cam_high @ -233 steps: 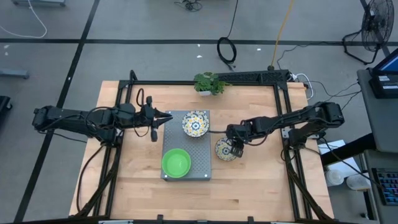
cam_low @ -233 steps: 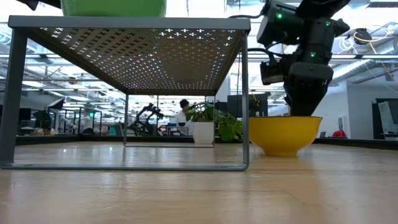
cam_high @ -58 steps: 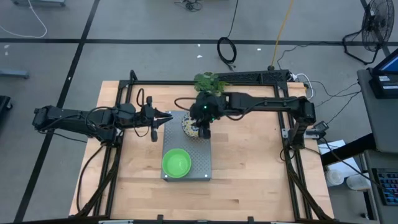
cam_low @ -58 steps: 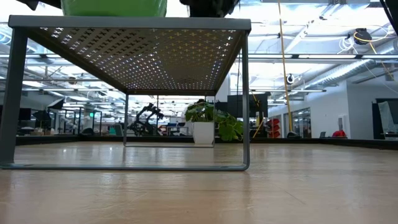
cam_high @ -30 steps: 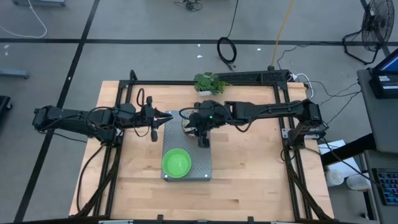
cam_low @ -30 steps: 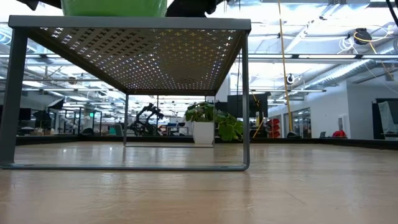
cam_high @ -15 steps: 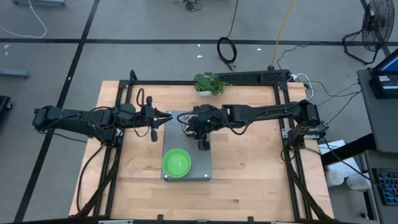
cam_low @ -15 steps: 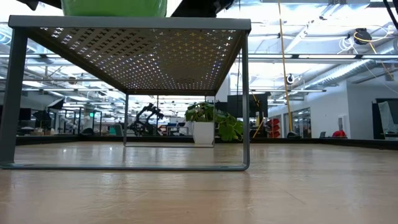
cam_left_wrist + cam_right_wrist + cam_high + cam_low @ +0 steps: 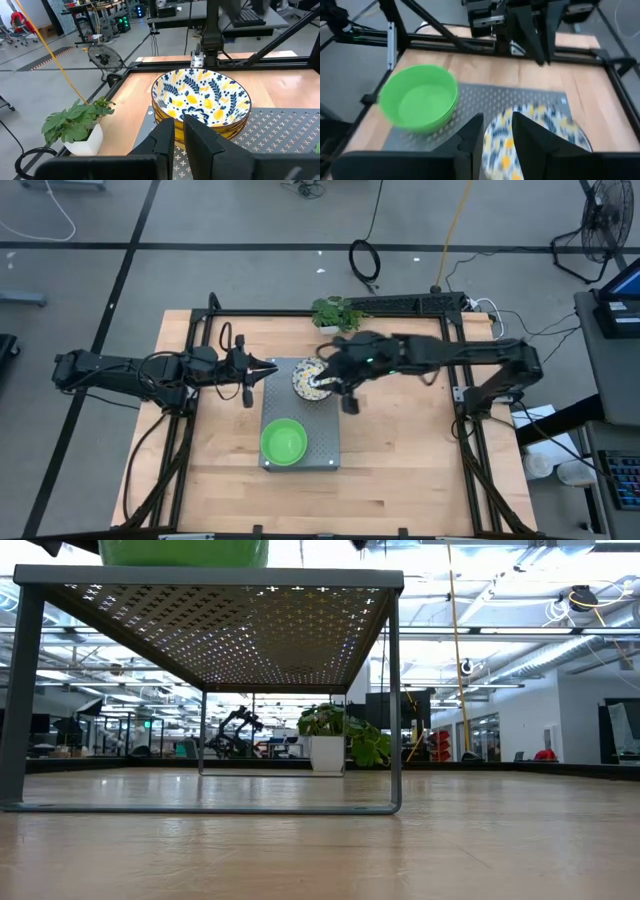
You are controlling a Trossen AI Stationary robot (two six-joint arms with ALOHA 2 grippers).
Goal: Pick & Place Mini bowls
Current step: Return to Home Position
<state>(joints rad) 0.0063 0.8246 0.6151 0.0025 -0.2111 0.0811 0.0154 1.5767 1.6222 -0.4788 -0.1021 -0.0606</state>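
Observation:
A cream floral bowl [image 9: 311, 380] sits on top of another, yellow outside, at the far end of the grey perforated tray [image 9: 325, 442]. A bright green bowl [image 9: 283, 442] stands on the tray's near end and shows at the top of the low view [image 9: 183, 551]. My right gripper [image 9: 349, 403] hangs open above the floral bowl [image 9: 540, 132], touching nothing. My left gripper [image 9: 268, 370] waits slightly open at the tray's far left corner, facing the floral bowl [image 9: 200, 97]. The other bowls are out of view.
The tray stands on legs [image 9: 394, 700] above the wooden table [image 9: 400, 470]. A small potted plant [image 9: 335, 312] sits at the far edge behind the tray. A black frame [image 9: 455, 360] runs round the table. Bare wood lies right of and in front of the tray.
My right gripper has moved from right of the tray to above the floral bowl and risen. The bowl that stood right of the tray is now stacked with the other floral bowl on the tray.

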